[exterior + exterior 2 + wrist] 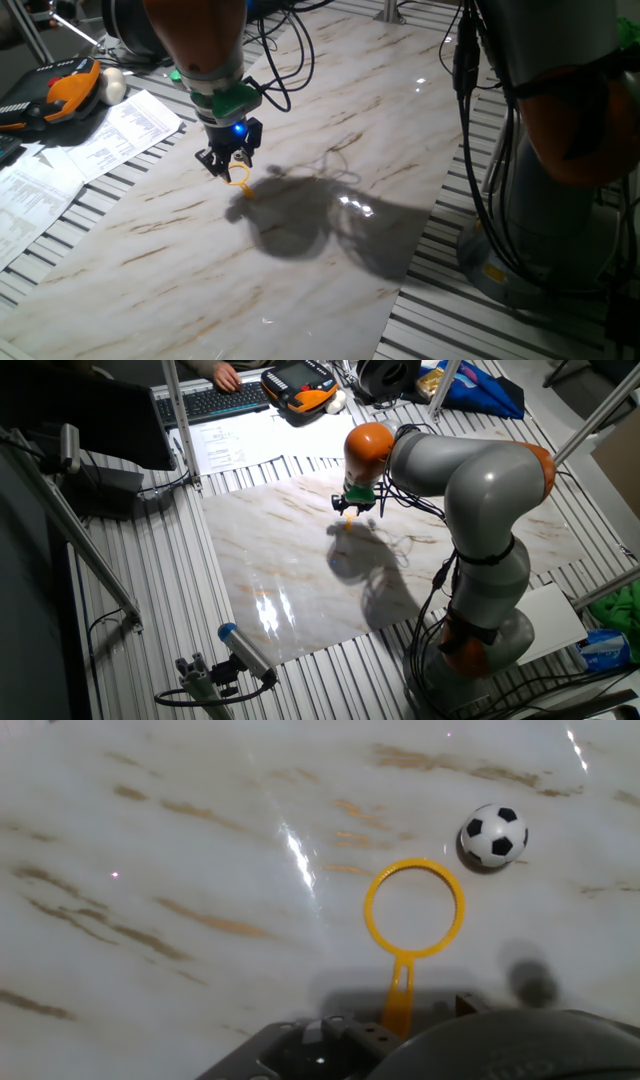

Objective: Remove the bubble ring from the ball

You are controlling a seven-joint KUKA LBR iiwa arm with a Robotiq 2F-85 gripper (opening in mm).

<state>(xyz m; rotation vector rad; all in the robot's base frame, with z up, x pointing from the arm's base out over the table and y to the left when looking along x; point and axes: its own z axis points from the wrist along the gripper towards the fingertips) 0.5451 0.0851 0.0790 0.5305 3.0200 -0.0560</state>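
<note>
We see the gripper [229, 164] part open above the bubble ring [413, 910], which lies on the marble table [330, 250], its loop empty. In the hand view the ball [494, 835] sits on the marble just beside the loop, apart from it. The gripper hovers toward the table's far edge, near the papers [110, 135]; bare marble stretches around it, toward the near edge and the robot base [480, 630].
</note>
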